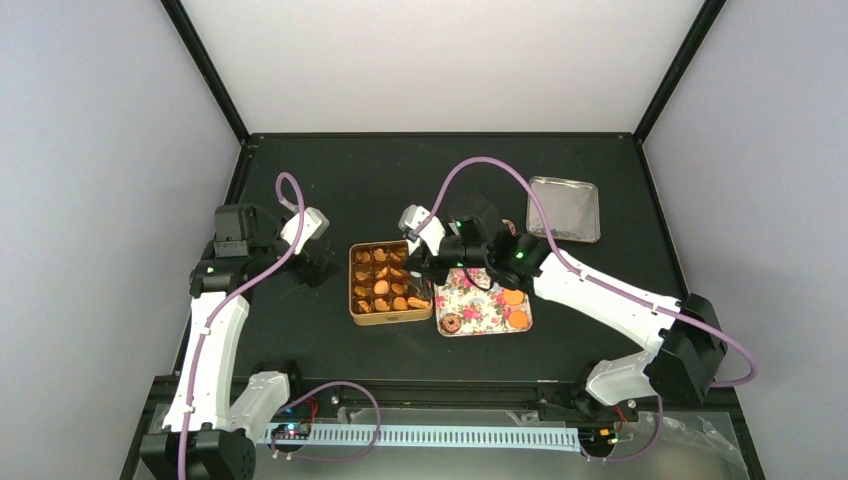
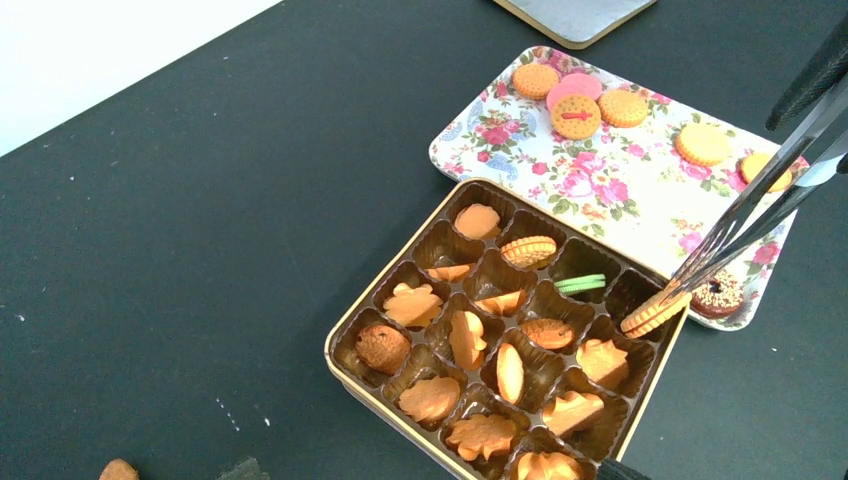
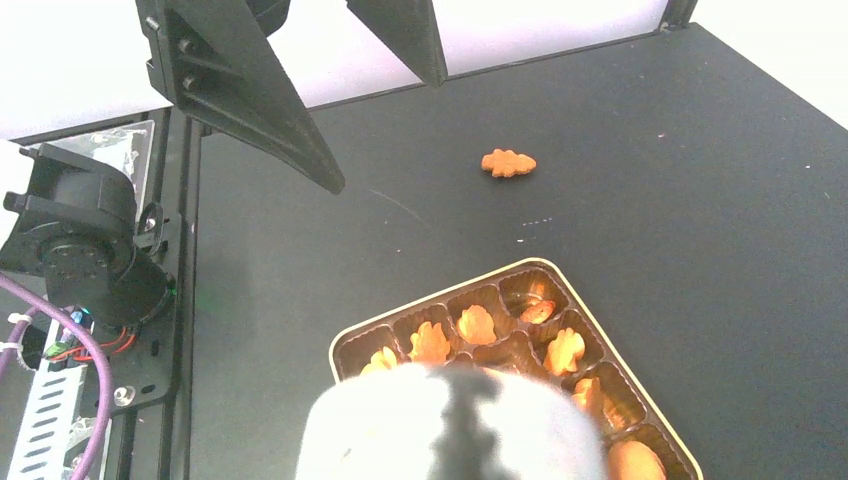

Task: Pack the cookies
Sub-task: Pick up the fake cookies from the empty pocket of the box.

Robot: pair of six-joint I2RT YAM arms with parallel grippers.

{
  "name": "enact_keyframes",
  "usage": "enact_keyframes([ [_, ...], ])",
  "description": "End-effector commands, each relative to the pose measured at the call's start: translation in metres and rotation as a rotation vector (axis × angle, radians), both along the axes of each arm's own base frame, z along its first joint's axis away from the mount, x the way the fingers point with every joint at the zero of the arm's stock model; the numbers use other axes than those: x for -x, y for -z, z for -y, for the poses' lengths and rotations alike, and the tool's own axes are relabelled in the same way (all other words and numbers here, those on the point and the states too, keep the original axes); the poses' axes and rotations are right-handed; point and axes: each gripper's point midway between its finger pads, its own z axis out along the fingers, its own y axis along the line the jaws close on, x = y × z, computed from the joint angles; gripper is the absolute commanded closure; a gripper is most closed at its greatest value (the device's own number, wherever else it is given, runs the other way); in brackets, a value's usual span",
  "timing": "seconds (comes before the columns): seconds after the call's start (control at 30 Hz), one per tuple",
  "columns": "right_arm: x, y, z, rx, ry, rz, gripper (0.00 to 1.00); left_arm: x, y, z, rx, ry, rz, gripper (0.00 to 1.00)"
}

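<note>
From above, a black table (image 1: 330,180) is carrying a square gold tin (image 1: 354,300) at mid-frame, with cookies (image 1: 381,287) sitting in its cups. A flowered tray (image 1: 490,312) is lying just beside the tin on the right. A shallow grey metal tray (image 1: 565,208) is sitting well apart at the upper right. The left gripper (image 1: 312,268) is hovering just left of the tin, and the right gripper (image 1: 422,288) is hanging over the tin's lower right corner.

In the left wrist view, orange leaf-shaped and round cookies are filling most of the brown cups, and a green cookie (image 2: 581,283) is lying in one near the tin's upper right side. On the flowered tray, round orange cookies and a pink cookie (image 2: 572,88) are lying flat, with a brown ring cookie (image 2: 717,293) at its lower right. The right gripper's thin fingers (image 2: 745,205) are slanting down from the upper right and pinching a round sandwich cookie (image 2: 652,314) by its top edge, at the tin's right-hand rim (whether it is touching the cup, I cannot tell). A loose cookie (image 2: 118,470) is lying on the table at the lower left corner.

In the right wrist view, the left gripper's two black fingers are hanging at the upper left, spread wide with nothing between them. The loose cookie is lying alone at upper centre. A pale blurred shape (image 3: 450,425) is covering the tin's near part at the bottom.
</note>
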Motion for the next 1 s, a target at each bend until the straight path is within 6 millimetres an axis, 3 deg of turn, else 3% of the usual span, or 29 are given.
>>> enact_keyframes([
  [0.0,-0.005,-0.007,-0.003,-0.023,0.003,0.027,0.81,0.001,-0.011,0.001,0.007,0.023,0.022,0.12],
  [0.97,-0.006,0.037,-0.005,0.056,0.003,-0.039,0.83,0.000,-0.013,-0.002,0.009,0.013,0.031,0.12],
])
